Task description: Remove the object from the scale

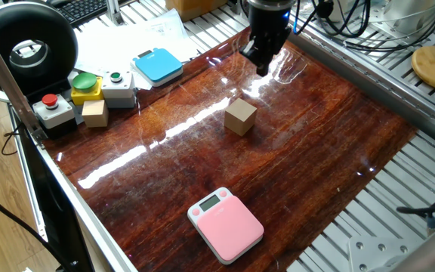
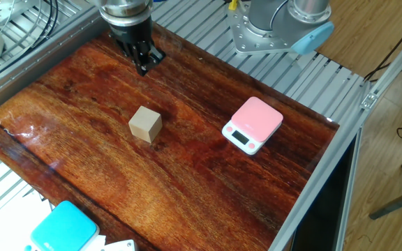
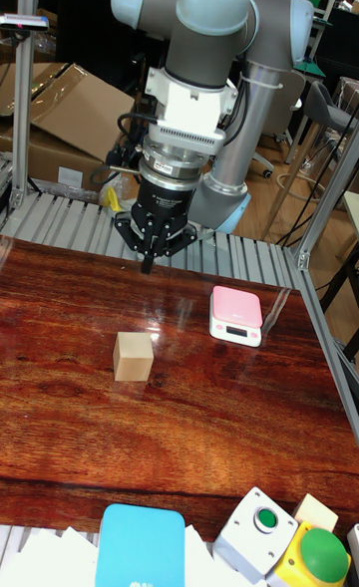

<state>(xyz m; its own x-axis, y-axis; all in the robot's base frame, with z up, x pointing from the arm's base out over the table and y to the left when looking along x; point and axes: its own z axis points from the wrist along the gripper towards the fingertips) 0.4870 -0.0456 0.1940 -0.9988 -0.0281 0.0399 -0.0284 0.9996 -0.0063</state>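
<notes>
The object, a tan-brown cube point(image 1: 240, 117) point(image 2: 145, 125) point(image 3: 133, 357), rests on the dark wooden tabletop, well away from the scale. Nothing lies on the pink scale point(image 1: 226, 224) point(image 2: 253, 124) point(image 3: 236, 315), which sits flat near the table's edge with its dark display showing. My gripper point(image 1: 262, 69) point(image 2: 143, 68) point(image 3: 148, 266) hangs above the table's far side, beyond the cube and clear of it. Its fingers meet at a point and hold nothing.
A light-blue scale point(image 1: 158, 66) point(image 2: 61, 228) lies at one corner beside papers. Button boxes point(image 1: 85, 85) and a small beige block point(image 1: 95, 112) line that side. A black round device point(image 1: 29, 45) stands behind them. The arm's base point(image 2: 278, 28) is bolted to the slatted metal frame.
</notes>
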